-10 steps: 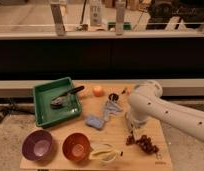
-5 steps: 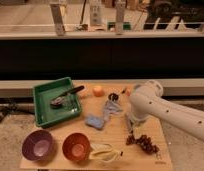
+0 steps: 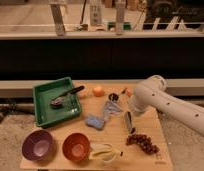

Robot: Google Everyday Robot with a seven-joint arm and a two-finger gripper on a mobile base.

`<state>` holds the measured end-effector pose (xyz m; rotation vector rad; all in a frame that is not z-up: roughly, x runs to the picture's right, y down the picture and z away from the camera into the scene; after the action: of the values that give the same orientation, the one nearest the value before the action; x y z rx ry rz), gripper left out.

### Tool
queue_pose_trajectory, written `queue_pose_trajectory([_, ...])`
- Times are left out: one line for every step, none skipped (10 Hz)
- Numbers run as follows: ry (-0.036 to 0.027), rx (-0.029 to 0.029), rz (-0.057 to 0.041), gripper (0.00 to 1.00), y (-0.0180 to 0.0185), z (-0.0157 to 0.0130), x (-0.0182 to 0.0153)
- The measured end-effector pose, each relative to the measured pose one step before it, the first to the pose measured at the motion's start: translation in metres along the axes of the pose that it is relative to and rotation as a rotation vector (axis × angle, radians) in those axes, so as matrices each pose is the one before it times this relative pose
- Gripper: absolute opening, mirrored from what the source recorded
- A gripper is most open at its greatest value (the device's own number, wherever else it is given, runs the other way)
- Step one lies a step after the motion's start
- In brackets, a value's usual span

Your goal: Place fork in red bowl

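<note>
Arm (image 3: 167, 102), one, white: I see it reach in over the right edge of the table (image 3: 112, 135), rise to a rounded elbow above the table's far right part, then bend down toward the tabletop.

Gripper (image 3: 129, 121), one, white: it hangs from the arm's end, pointing down, just above the table's right-middle. Jaws apart and empty, as far as I can see.

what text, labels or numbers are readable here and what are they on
White sign behind the table: dark marks, too blurred to read.
Gripper, over the table beside the fork: no text shows.
Nothing lying on the table reads as text.
</note>
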<state>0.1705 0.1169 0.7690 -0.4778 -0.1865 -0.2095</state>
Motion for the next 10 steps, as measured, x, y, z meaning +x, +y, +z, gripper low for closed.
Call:
queue_pose_trajectory([-0.00659,0.02163,-0.01663,0.8,-0.00691,0.00144,-0.00163])
queue_pose_trajectory([0.00002,0.02558,-0.0151,0.8,-0.00667,0.00156,0.002])
queue_pose_trajectory([0.00225,0.02188,-0.00931,0.8,-0.00595,0.00098,0.00251])
queue_pose_trajectory([0.00001,0.01196,-0.01073,0.8,-0.00485,0.00142,0.00101])
queue_pose_trajectory([-0.00071,0.01538,-0.0273,0.8,-0.00926,0.00217,0.002])
queue_pose_trajectory([-0.0032,0.0053,-0.02355,0.8,-0.0058,0.00149,-0.00004])
queue_pose_trajectory([-0.00087,0.00472,-0.02439,0.8,-0.00547,0.0009,0.0009])
queue_pose_trajectory([0.00145,0.00205,-0.01929,0.8,-0.00383,0.00067,0.00119])
queue_pose_trajectory([0.00408,0.00123,-0.02809,0.8,-0.00369,0.00112,0.00011])
queue_pose_trajectory([0.0062,0.00072,-0.02531,0.8,-0.00253,0.00091,0.00041])
